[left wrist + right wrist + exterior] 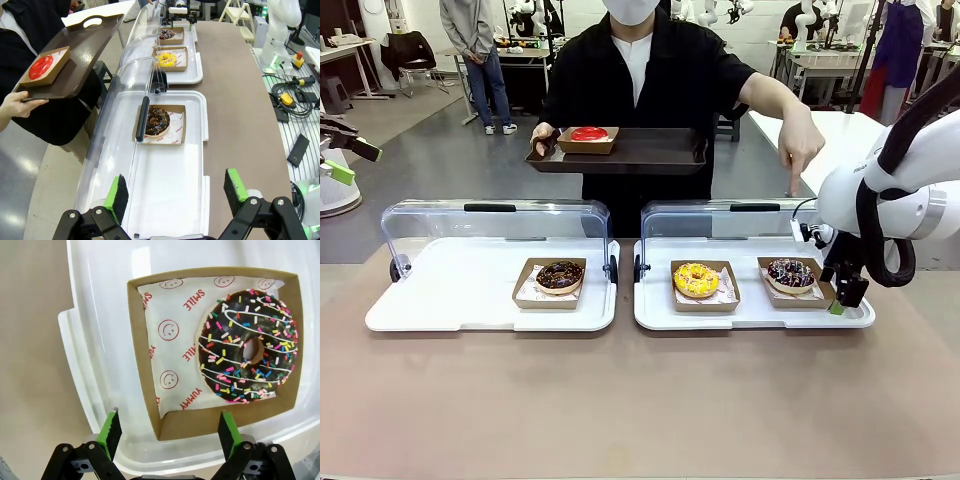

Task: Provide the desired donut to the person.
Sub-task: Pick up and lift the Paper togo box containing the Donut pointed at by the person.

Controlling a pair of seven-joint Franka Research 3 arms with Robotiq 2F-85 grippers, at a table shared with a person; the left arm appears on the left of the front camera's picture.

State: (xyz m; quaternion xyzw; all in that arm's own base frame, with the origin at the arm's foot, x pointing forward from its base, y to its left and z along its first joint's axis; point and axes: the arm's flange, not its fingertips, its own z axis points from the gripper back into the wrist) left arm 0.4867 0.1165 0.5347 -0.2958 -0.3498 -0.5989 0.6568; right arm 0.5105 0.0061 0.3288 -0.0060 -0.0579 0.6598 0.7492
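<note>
Fingers [111, 432] of right gripper [169, 425] wide and empty above the box [200, 421] of the sprinkled donut [250, 347], on the right-hand tray [655, 310], where the person's hand [802, 150] points. Best: pinch the cardboard wall, sparing icing.

Beyond the surface's [640, 400] far edge the person [650, 80] holds a dark tray [650, 152] carrying a red donut [588, 133] and points one hand [802, 150] down. Near that edge, the left white tray [440, 300] holds a chocolate donut [559, 275]; the right white tray [655, 300] holds a yellow donut [696, 279] and a sprinkled donut [790, 272]. The right gripper [842, 300] hangs just beside the sprinkled donut's box [782, 298].
</note>
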